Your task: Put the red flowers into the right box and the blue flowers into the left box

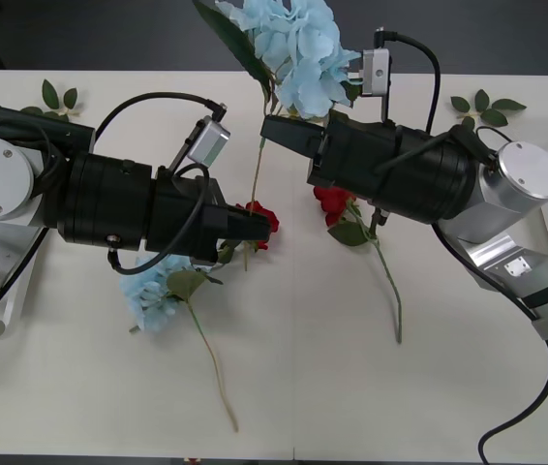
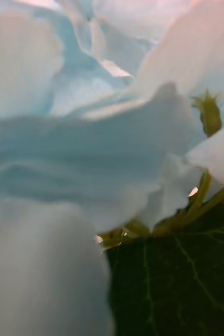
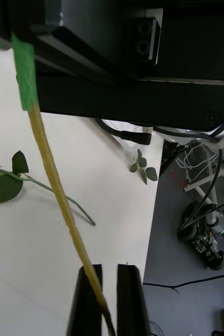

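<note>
I see my left tool (image 3: 108, 299) near the middle of the white counter (image 1: 303, 387), its black fingers (image 3: 85, 299) narrowed onto a thin yellowish plastic stem (image 3: 54, 178) wrapped in green tape at its far end. In the front view that stem (image 1: 258, 170) runs roughly six to twelve o'clock, up to a fluffy pale-blue fabric hydrangea head (image 1: 298, 48) at the counter's twelve o'clock edge. My right tool (image 1: 279, 131) sits against that bloom; I cannot tell its opening. Two deep-red fabric roses (image 1: 334, 201) lie at centre, one stem trailing toward five o'clock. Another pale-blue hydrangea (image 1: 153, 291) lies at eight o'clock, its stem pointing to five.
</note>
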Robot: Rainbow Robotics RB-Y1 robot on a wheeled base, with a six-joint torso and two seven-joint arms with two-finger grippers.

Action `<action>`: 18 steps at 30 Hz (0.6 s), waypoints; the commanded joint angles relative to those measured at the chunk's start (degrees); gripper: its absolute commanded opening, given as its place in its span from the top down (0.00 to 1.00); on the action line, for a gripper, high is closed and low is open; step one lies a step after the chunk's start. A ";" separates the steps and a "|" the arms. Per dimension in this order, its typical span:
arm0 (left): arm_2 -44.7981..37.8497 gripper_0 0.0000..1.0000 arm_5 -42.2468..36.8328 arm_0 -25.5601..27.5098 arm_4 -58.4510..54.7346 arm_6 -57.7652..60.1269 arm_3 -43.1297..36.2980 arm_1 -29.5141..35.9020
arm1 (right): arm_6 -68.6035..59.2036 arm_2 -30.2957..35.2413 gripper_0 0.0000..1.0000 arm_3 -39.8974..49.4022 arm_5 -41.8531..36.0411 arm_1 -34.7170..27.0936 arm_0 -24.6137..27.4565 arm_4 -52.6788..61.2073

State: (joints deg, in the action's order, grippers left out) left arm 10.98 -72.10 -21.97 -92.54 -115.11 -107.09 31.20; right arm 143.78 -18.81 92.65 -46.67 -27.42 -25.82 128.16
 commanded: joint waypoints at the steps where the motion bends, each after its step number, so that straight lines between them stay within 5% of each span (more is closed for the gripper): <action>1: -0.17 1.00 0.38 -1.41 -1.06 -0.91 -0.75 0.35 | 1.42 0.00 1.00 0.78 0.09 1.49 -1.51 0.34; 9: -0.35 1.00 0.38 -1.41 -2.03 -0.91 -0.75 0.61 | 1.42 0.00 0.99 0.87 0.09 1.49 -1.51 0.60; 11: -0.44 1.00 0.38 -1.41 -2.47 -0.91 -0.75 0.70 | 1.51 0.09 0.42 0.78 0.44 1.40 -1.60 0.34; 13: -0.79 1.00 0.38 -1.41 -3.35 -1.17 -0.75 0.88 | 1.77 0.09 0.07 0.78 0.53 1.40 -1.60 0.16; 18: -2.19 1.00 -0.67 -1.06 -5.19 -1.79 -0.75 1.67 | 2.83 0.09 0.00 0.87 0.00 1.14 -1.78 0.16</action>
State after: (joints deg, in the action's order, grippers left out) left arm 10.91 -72.11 -21.97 -96.78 -115.11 -107.07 31.36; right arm 144.02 -18.81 92.63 -46.22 -26.58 -25.82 128.22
